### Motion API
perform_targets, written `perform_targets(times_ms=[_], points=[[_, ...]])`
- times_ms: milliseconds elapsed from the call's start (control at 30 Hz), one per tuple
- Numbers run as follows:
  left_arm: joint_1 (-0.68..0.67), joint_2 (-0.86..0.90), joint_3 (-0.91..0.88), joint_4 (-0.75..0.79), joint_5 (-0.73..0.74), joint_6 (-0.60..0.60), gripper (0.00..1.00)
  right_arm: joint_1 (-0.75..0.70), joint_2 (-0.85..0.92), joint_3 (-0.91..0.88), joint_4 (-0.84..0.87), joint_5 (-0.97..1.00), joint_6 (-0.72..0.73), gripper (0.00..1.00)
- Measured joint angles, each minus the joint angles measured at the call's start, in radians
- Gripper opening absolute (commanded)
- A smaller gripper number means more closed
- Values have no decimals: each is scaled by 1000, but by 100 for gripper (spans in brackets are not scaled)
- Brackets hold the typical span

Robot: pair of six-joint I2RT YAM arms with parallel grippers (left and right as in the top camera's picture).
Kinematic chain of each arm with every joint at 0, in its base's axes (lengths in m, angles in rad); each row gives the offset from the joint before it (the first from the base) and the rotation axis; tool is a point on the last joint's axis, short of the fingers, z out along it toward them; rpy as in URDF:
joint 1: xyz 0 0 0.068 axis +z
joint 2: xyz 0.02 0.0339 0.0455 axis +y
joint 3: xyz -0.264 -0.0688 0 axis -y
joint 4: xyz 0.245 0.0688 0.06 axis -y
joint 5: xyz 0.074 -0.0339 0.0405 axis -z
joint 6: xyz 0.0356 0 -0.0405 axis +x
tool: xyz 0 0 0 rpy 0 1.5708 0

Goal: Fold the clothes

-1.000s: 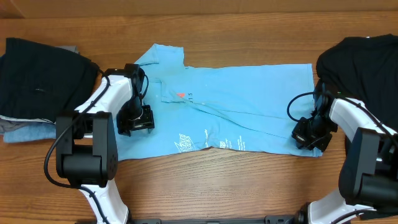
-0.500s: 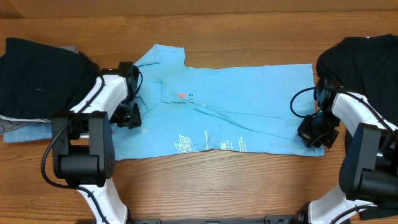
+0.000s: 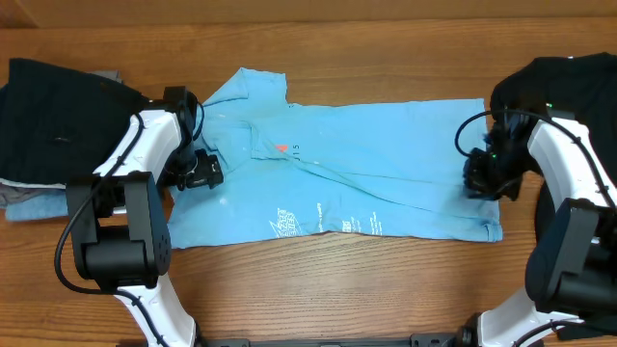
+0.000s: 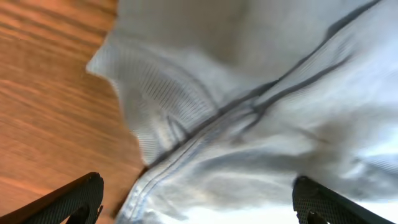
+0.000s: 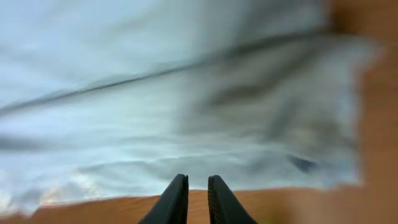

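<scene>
The clothes, a light sky-blue T-shirt (image 3: pixel 366 164), lie spread flat across the wooden table, with white lettering (image 3: pixel 318 220) near the front hem and a small red mark (image 3: pixel 281 147) by the collar. My left gripper (image 3: pixel 204 173) hovers over the shirt's left edge, its jaws wide open and empty. In the left wrist view (image 4: pixel 196 199) a ribbed hem and seam of the shirt (image 4: pixel 249 124) lie between the fingers. My right gripper (image 3: pixel 479 183) is over the shirt's right end. Its jaws (image 5: pixel 197 186) stand a narrow gap apart, holding nothing, above the shirt's (image 5: pixel 186 93) edge.
A plain black shirt (image 3: pixel 569 96) is heaped at the back right, close to my right arm. A stack of folded dark garments (image 3: pixel 58 125) with a dull-blue one (image 3: pixel 39 207) underneath sits at the left. Bare wooden table (image 3: pixel 337 289) runs along the front.
My left gripper has slid left and back to the shirt's edge and opened wide. My right gripper has moved back from the front right corner, its jaws parting slightly.
</scene>
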Motion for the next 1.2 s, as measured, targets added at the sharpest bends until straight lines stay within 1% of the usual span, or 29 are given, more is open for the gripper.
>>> perform_targets(times_ms=[67,100,133,167,233,267,300,333,367,433,467,500,633,800,1000,1133,1200], points=[[0,0,0,20,7,-3,100,26,0,0,26,-66,-67,27],[0,0,0,30,11,-4,100,52,0,0,49,-95,-126,30],[0,0,0,36,11,-4,100,77,0,0,62,-112,-162,36],[0,0,0,39,13,-4,100,110,0,0,77,-125,-210,50],[0,0,0,48,15,-4,100,183,0,0,108,-142,-307,83],[0,0,0,49,15,-4,100,231,0,0,138,-145,-353,85],[0,0,0,56,16,-4,100,270,0,0,168,-150,-378,100],[0,0,0,58,18,-4,100,309,0,0,212,-155,-406,100],[0,0,0,58,18,-4,100,343,0,0,262,-166,-421,93],[0,0,0,61,18,-4,100,380,0,0,337,-193,-451,77],[0,0,0,61,18,-4,100,395,0,0,359,-201,-461,71],[0,0,0,61,18,-4,100,415,0,1,381,-189,-480,66],[0,0,0,61,18,-4,100,469,0,0,385,-68,-492,64],[0,0,0,63,18,-4,100,517,0,-36,463,0,-510,64],[0,0,0,63,18,-4,100,642,0,-106,591,119,-550,64],[0,0,0,64,18,-4,100,658,0,-116,611,146,-558,56],[0,0,0,63,18,-4,100,657,0,-116,613,154,-558,53]])
